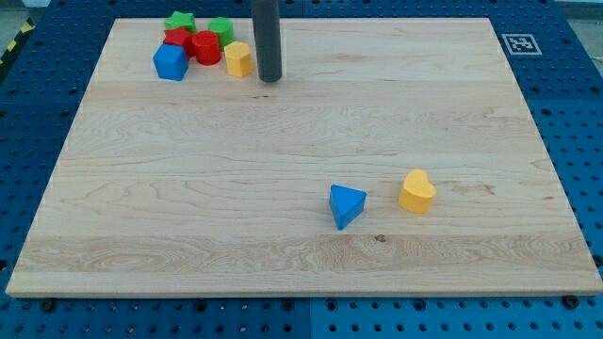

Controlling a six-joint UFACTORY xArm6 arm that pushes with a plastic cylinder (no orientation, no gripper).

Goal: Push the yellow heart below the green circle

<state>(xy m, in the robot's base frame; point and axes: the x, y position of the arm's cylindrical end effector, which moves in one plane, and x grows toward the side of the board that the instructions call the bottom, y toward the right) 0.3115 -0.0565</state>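
Rod: a straight dark rod comes down from the view's top, a bit left of the middle. It has no claws, so there is nothing to open or close and it holds nothing.
My tip (269,79): the rod's low end sits on the worktop, just beside the small yellow block on its right side. I cannot tell if they touch.
Worktop (283,169): a pale wooden board that lies on a blue base with rows of holes (38,325).
Yellow heart (417,191): it sits low on the view's right side, well apart from my tip and far from the bunch of blocks at the top left.
Blue triangle (346,205): it lies just left of the yellow heart, near it but not touching.
Green circle (220,28): it is at the back of the bunch, near the board's top edge, to the left of the rod.
Green star (179,21): it is left of the green circle, at the top edge too.
Red blocks (193,43): two of them sit side by side in the middle of the bunch. The right one is a cylinder; I cannot tell the other's shape.
Blue cube (171,62): it is at the bunch's left end, in front of the red blocks.
Small yellow block (237,58): it is at the bunch's right end, in front of the green circle.
Marker (518,43): a black and white square sticker sits at the board's top right corner.
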